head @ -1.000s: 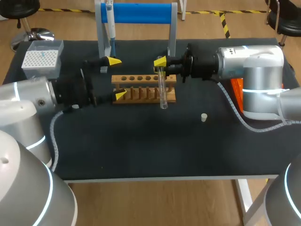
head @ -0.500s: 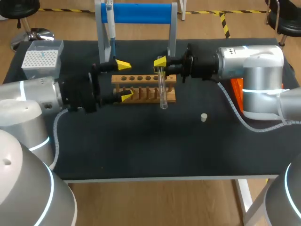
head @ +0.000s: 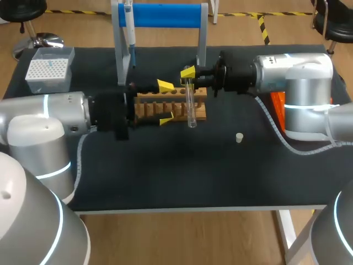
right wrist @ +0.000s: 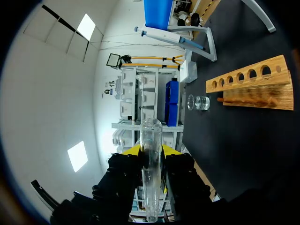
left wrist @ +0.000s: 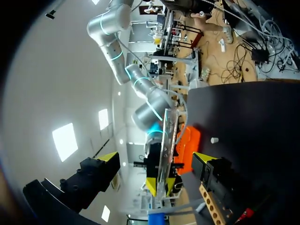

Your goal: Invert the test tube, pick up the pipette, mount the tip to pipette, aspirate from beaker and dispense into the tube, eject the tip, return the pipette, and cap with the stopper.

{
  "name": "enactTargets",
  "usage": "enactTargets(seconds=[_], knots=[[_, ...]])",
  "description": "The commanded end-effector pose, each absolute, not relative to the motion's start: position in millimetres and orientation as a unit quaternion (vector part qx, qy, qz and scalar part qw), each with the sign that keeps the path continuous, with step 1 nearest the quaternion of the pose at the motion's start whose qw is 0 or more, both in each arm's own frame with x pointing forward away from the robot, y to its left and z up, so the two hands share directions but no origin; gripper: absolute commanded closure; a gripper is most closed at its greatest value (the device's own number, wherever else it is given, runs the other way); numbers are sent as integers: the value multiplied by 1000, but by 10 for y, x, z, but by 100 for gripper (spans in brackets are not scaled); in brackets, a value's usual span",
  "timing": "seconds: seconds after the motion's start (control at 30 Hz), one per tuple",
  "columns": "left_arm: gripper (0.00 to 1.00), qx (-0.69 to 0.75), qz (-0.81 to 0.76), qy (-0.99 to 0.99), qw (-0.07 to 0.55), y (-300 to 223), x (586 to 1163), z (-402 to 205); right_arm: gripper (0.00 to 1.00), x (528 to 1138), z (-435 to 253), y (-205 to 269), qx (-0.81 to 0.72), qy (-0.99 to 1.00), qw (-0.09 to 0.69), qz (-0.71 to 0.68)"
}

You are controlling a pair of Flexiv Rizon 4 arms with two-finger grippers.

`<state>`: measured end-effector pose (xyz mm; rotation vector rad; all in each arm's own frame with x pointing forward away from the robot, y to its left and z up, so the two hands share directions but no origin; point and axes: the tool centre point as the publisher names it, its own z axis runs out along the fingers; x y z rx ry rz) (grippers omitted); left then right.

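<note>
Early stage: right hand (head: 188,74) grips the test tube (head: 190,105) about level before the rack (head: 179,107), left hand (head: 165,101) open alongside, pipette (head: 129,27) still on its stand, stopper (head: 239,137) loose on the table (head: 165,176), so pipetting and capping seemingly remain.

Head view: left arm (head: 60,116) covers left end of rack (head: 181,106), so hole count there can't be told. Top of test tube (head: 191,110) sticks out past the jaws of right gripper (head: 189,76). Pipette (head: 129,27) top cut off by frame edge. Orange item (head: 277,107) mostly behind right arm (head: 298,83). Left wrist view: rack only partly in frame; stopper (left wrist: 214,139) too small for detail.
</note>
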<state>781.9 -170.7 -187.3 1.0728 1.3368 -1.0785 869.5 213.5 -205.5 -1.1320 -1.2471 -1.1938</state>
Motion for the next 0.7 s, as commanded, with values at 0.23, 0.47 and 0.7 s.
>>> enactTargets(seconds=[0.23,0.47,0.7], knots=[[0,484,-484,528,502,-2027,7900,-1919,100,8691,-2048,2135,-472,-519,512,-496],[0,489,-496,521,493,-2143,7882,-1945,100,8691,-2048,2135,-472,-519,512,-496],[12,488,-500,522,489,-2181,7865,-1967,100,8691,-2048,2135,-472,-519,512,-496]])
